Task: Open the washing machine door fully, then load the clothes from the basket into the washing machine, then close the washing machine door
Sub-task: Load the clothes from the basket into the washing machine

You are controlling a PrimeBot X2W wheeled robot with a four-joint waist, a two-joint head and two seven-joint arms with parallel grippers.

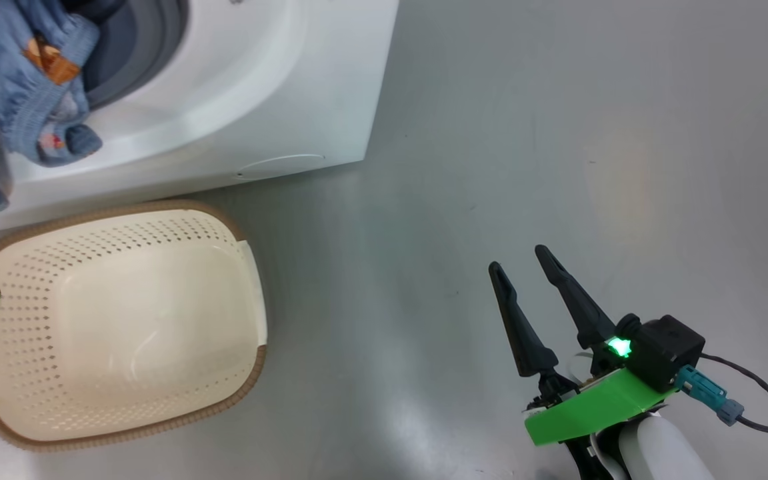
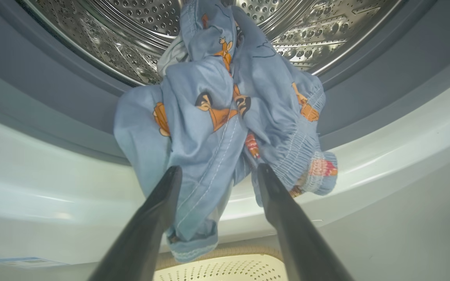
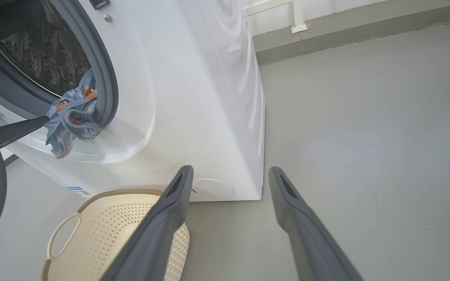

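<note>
The washing machine (image 1: 257,100) gapes at 11 o'clock in the head view; the basket (image 1: 124,320), at 8 o'clock, sits empty. The clothes (image 2: 217,117) hang over the grey seal (image 2: 33,89) at its 6 o'clock lip, half outside, so they may slide out or get pinched at closing. The left gripper (image 2: 218,168) stands spread wide, cloth between its fingers (image 2: 147,218), unclamped; the right gripper (image 1: 519,259), at 4 o'clock, is equally wide and empty.

The clothes (image 1: 24,87) run past the head view's left edge.
</note>
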